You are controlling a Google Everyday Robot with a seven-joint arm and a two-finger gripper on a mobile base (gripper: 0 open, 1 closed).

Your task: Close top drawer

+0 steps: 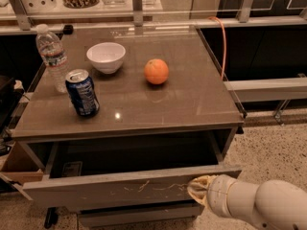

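The top drawer is a wide grey wood-grain drawer, pulled out from under the cabinet top, with pale scratch marks on its flat front. A small flat item lies inside at its left. My gripper is at the lower right, its pale tip pressed against the right part of the drawer front. The white arm runs off to the lower right.
On the cabinet top stand a water bottle, a blue soda can, a white bowl and an orange. A lower drawer front sits beneath. A cardboard box is at the left; speckled floor is at the right.
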